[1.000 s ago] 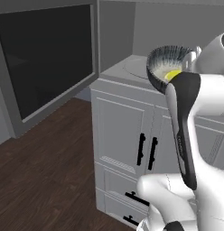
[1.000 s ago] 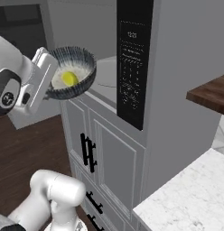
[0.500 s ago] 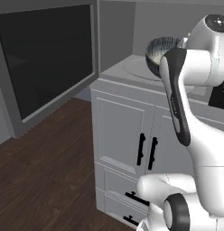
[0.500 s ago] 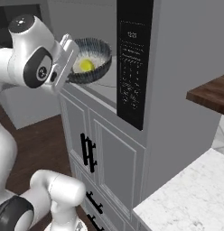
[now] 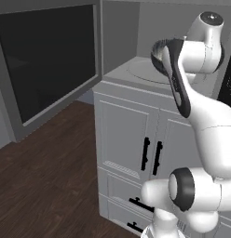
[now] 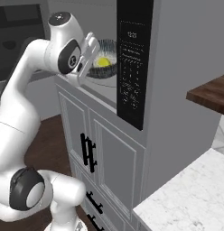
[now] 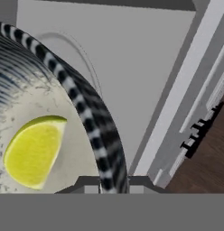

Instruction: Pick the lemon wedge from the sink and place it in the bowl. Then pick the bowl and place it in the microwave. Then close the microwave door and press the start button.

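Note:
The bowl (image 6: 108, 67), dark and streaked outside and pale inside, hangs tilted toward my gripper above the floor of the open microwave (image 6: 101, 90). The yellow lemon wedge (image 6: 103, 62) lies inside it. My gripper (image 6: 92, 67) is shut on the bowl's near rim, with the striped rim (image 7: 93, 122) running between the finger tips (image 7: 86, 184). In the hand view the lemon wedge (image 7: 32, 151) rests on the bowl's speckled bottom, and the turntable (image 7: 80, 52) lies beyond. My arm hides most of the bowl (image 5: 157, 49) in the left base view. The microwave door (image 5: 47, 60) stands wide open to the left.
The dark control strip (image 6: 132, 63) rises right beside the bowl. Grey cabinet doors with black handles (image 5: 152, 153) and drawers sit below the microwave. Dark wood floor (image 5: 43, 176) spreads to the left. A marble counter (image 6: 190, 194) and a wooden top (image 6: 208, 92) lie to the right.
My arm has carried the bowl with the wedge forward and to the right, from in front of the cabinet into the microwave opening. The grip is unchanged.

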Motion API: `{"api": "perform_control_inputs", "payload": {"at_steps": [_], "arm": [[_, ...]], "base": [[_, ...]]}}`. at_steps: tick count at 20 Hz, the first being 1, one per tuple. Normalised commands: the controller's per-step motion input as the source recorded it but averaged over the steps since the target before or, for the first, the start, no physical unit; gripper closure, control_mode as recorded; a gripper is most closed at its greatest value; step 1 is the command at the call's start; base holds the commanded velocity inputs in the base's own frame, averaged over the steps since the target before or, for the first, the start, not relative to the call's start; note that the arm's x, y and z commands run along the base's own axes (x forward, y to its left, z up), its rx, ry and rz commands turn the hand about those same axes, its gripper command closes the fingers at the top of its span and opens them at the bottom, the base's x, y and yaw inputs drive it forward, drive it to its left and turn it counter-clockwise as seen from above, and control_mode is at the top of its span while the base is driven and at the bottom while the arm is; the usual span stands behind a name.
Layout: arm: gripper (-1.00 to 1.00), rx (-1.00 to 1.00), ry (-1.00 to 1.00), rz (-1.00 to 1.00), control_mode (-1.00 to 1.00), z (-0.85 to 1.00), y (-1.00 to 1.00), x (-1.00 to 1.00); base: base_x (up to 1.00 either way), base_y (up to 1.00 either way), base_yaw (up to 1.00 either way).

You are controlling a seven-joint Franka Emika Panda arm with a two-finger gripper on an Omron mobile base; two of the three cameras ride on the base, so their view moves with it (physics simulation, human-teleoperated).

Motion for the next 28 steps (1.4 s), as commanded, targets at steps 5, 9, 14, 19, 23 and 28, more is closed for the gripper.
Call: {"api": "perform_control_inputs", "payload": {"at_steps": [5,9,14,19,23,28], "arm": [[1.0,0.0,0.0,0.0,-1.0,-0.54,-0.07,0.4],[1.0,0.0,0.0,0.0,-1.0,-0.48,-0.1,0.31],[1.0,0.0,0.0,0.0,-1.0,-0.17,-0.11,0.54],[-1.0,0.0,-0.08,0.0,-1.0,-0.08,0.0,0.37],[-1.0,0.0,-0.26,0.0,-1.0,0.0,0.0,0.0],[-1.0,0.0,-0.41,0.0,-1.0,0.03,0.18,-0.2]], "base": [[0.0,0.0,0.0],[0.0,0.0,0.0],[0.0,0.0,0.0],[0.0,0.0,0.0],[0.0,0.0,0.0],[0.0,0.0,0.0]]}}
